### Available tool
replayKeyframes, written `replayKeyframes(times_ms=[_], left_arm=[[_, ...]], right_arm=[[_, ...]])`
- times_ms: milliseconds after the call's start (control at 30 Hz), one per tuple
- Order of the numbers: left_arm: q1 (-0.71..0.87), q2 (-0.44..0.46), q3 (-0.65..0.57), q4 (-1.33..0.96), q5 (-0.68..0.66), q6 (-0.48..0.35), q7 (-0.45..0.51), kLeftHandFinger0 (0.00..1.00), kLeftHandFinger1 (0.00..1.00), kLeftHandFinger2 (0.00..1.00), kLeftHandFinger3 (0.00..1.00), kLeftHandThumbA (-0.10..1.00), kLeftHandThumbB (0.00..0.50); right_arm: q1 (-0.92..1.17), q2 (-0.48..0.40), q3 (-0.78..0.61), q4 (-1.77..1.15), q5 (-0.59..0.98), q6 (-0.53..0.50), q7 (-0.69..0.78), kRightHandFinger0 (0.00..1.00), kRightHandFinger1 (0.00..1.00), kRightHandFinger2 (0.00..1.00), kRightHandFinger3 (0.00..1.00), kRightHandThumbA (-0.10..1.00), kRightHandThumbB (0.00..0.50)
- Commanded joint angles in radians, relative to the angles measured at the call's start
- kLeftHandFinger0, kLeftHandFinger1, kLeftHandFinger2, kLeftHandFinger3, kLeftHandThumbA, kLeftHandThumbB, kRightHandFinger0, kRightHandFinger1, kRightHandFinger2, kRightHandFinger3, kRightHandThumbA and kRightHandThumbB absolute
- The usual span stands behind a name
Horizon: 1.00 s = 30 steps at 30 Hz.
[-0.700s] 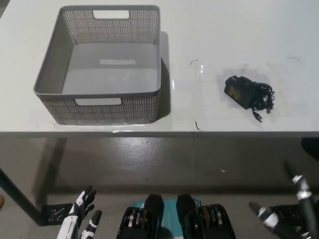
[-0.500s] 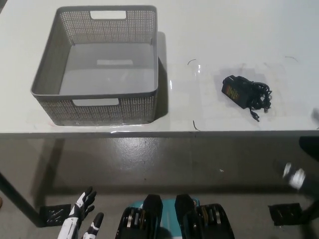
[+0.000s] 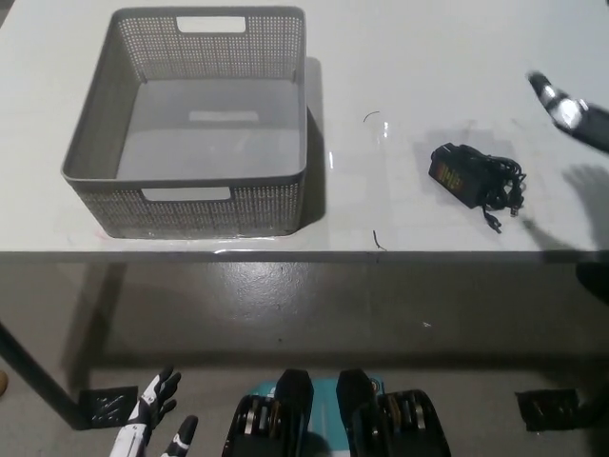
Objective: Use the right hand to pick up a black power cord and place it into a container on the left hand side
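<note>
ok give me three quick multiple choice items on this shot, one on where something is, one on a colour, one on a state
1. Where does the black power cord lie?
A. inside the basket
B. on the table, to the right of the basket
C. on the floor

2. What colour is the basket?
A. grey
B. red
C. blue

3. What is in the basket?
A. the cord
B. a cup
C. nothing

Answers:
1 B, the cord sits on the white table, apart from the basket.
2 A, its perforated walls are grey.
3 C, its bare floor shows.

The right hand is above the table's right edge; the left hand rests low at bottom left.
</note>
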Motion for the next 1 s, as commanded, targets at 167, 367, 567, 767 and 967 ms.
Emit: replayKeyframes(times_ms=[167, 367, 567, 767, 967], left_arm=[[0.013, 0.021, 0.02, -0.032, 0.033, -0.099, 0.019, 1.0, 1.0, 1.0, 1.0, 0.79, 0.14], [0.003, 0.021, 0.026, -0.032, 0.052, -0.099, 0.024, 1.0, 1.0, 1.0, 1.0, 0.8, 0.145], [0.005, 0.018, 0.039, -0.037, 0.055, -0.098, 0.028, 1.0, 1.0, 1.0, 1.0, 0.8, 0.144], [0.001, 0.024, 0.05, -0.043, 0.06, -0.094, 0.019, 1.0, 1.0, 1.0, 1.0, 0.82, 0.154], [0.001, 0.022, 0.056, -0.064, 0.064, -0.065, 0.007, 1.0, 1.0, 1.0, 1.0, 0.82, 0.157]], right_arm=[[-0.405, -0.017, 0.182, 0.466, -0.113, 0.162, 0.16, 1.0, 1.0, 1.0, 1.0, 0.65, 0.5], [-0.519, 0.023, 0.241, 0.727, -0.076, 0.131, 0.142, 1.0, 1.0, 1.0, 1.0, 0.63, 0.5], [-0.597, 0.08, 0.321, 0.974, -0.09, 0.115, 0.111, 1.0, 1.0, 1.0, 1.0, 0.6, 0.5], [-0.584, 0.093, 0.349, 1.044, -0.078, 0.127, 0.105, 1.0, 1.0, 1.0, 1.0, 0.64, 0.5], [-0.545, 0.087, 0.327, 1.035, -0.02, 0.124, 0.162, 1.0, 1.0, 1.0, 1.0, 0.74, 0.5]])
